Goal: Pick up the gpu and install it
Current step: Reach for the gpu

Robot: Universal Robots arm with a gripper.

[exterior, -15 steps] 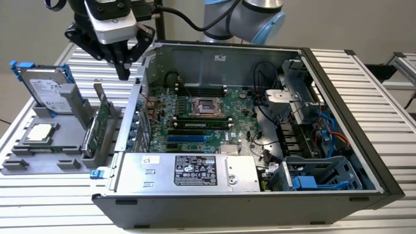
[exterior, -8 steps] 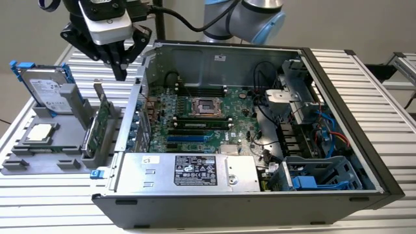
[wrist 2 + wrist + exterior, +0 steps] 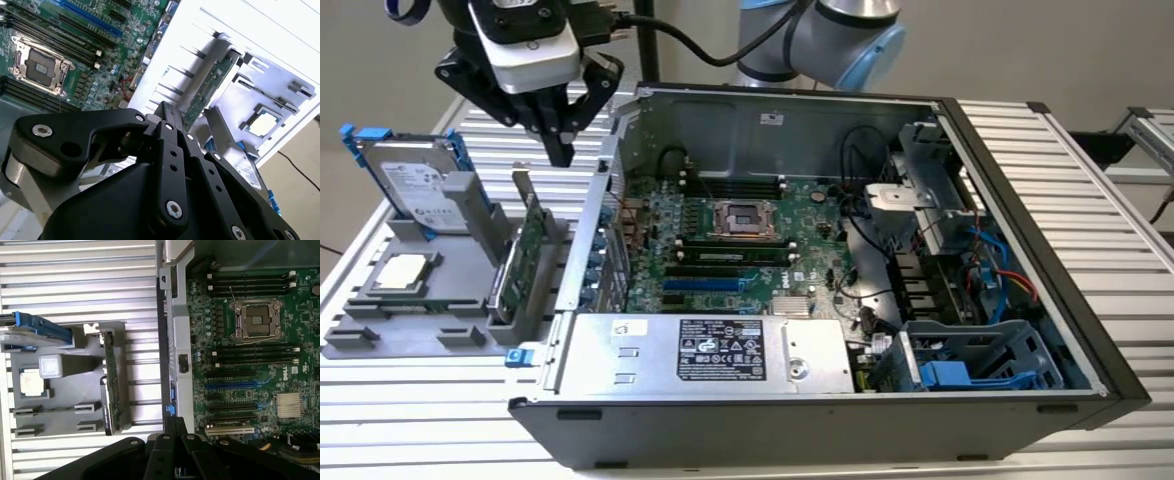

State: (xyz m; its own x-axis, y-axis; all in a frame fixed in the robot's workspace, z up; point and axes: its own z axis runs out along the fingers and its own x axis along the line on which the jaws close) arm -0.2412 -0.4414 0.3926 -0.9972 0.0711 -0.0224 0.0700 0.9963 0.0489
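The gpu [image 3: 524,262] stands on edge in a slot of the grey holder [image 3: 400,338], at the exterior view's left beside the open computer case [image 3: 1067,330]. Both wrist views catch it edge-on as a thin green board: the first wrist view's gpu [image 3: 111,385] and the second wrist view's gpu [image 3: 210,87]. My gripper [image 3: 560,155] hangs above the card's far end, not touching it. Its black fingers are shut together with nothing between them, as the gripper [image 3: 167,107] and the gripper [image 3: 175,422] show in the wrist views.
A silver hard drive in a blue frame [image 3: 414,185] and a small square CPU chip [image 3: 403,270] share the holder. Inside the case lie the green motherboard [image 3: 720,250] with its blue slot [image 3: 232,386], a power supply [image 3: 707,350] and drive cages [image 3: 974,360].
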